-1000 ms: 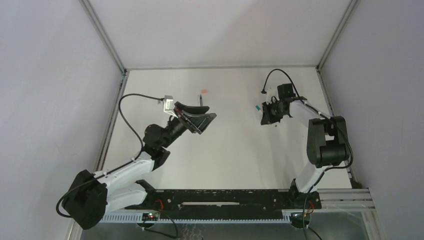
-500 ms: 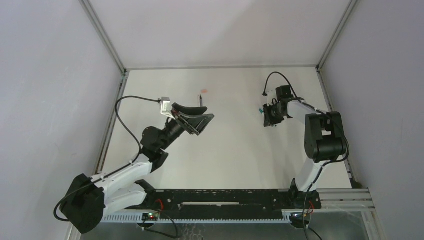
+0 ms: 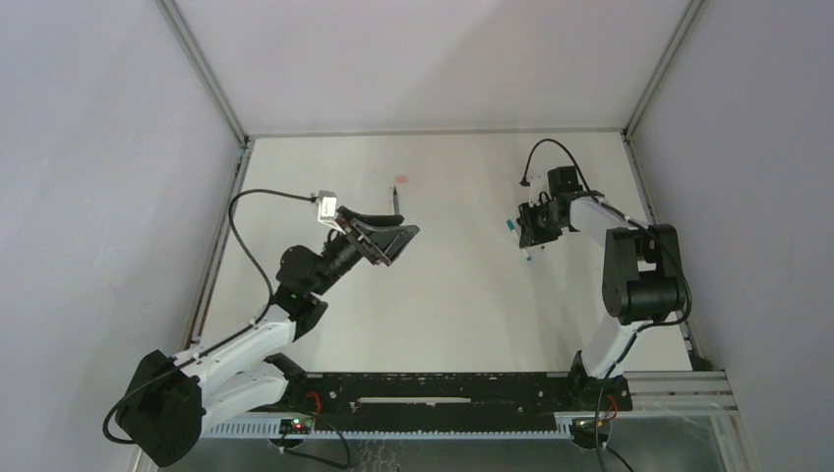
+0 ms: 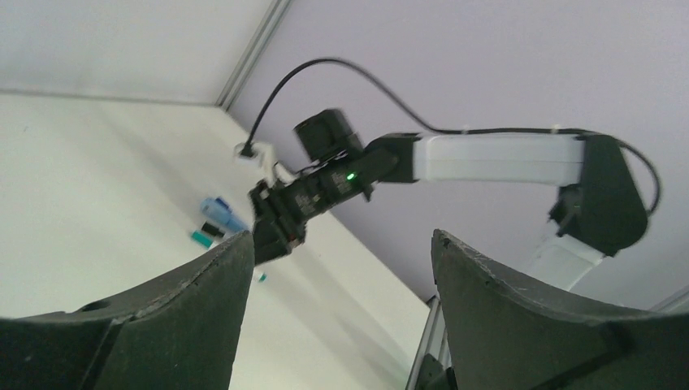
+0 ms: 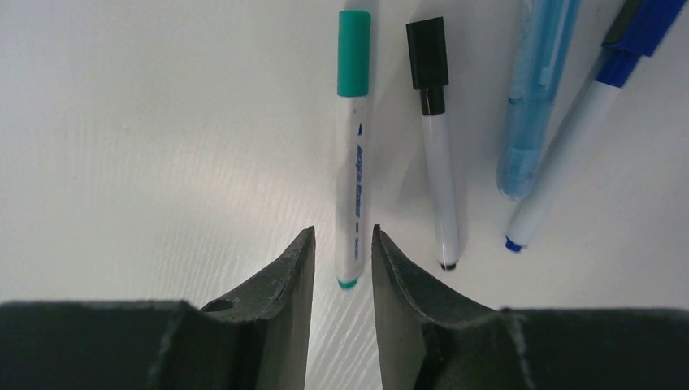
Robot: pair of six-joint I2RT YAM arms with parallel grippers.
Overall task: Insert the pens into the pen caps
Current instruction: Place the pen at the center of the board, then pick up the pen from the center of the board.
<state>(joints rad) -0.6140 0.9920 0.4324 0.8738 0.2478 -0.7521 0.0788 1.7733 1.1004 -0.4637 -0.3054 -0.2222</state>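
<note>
Right gripper (image 5: 342,234) is loosened off, its two dark jaws sitting just either side of the near end of the white marker pen with the teal cap (image 5: 354,146). It lies flat on the white table (image 3: 452,295) over toward the far right. That pen's long axis runs straight away from the gripper, teal cap at the far end and teal tip between the jaws, with a black-capped white pen (image 5: 439,146) parallel beside it, then a thicker light-blue pen (image 5: 536,97) and a blue-capped white pen (image 5: 585,114), both slightly tilted. Left gripper (image 4: 341,240) hangs in the air spread wide, nothing in it.
</note>
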